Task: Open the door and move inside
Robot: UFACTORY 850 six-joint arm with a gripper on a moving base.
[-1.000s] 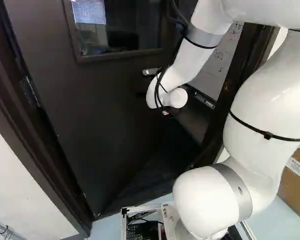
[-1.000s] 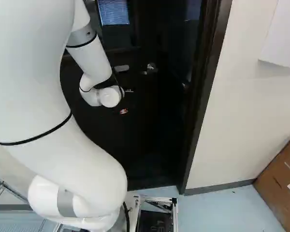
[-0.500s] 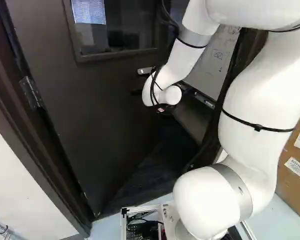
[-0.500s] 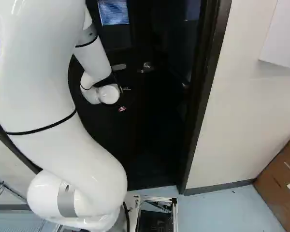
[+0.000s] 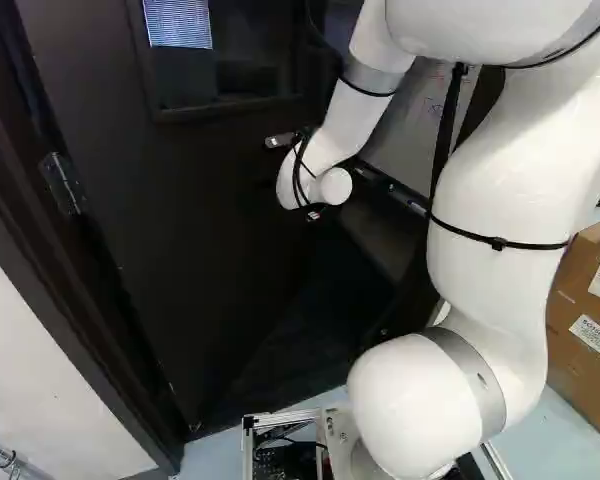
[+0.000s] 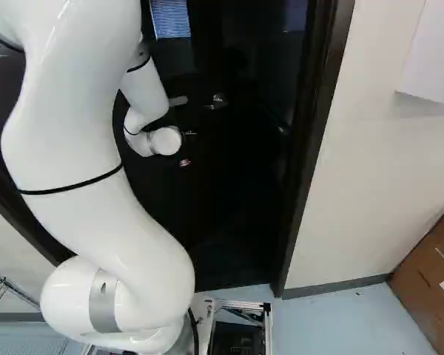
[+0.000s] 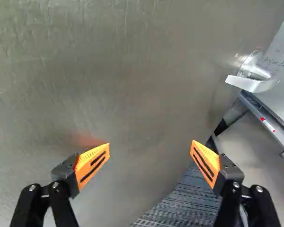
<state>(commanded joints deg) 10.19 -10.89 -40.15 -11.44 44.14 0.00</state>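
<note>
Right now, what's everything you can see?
Door: one, dark, ahead, ajar
Window: one, dark, in door
Hinge: at least one, grey, beside door
Handle: one, silver, on door
Doorframe: one, dark, around door
Whiteboard: one, pale, beyond door
Marker: at least one, white-and-red, below whiteboard
Box: one, brown, right in base views
Walls: two, white, beside doorframe
Panel: one, white, on wall
Floor: one, pale blue, before door
Striped floor: one, grey, beyond door
Arm: one, white, ahead
Pincer: one, black with orange pads, open, near door
</note>
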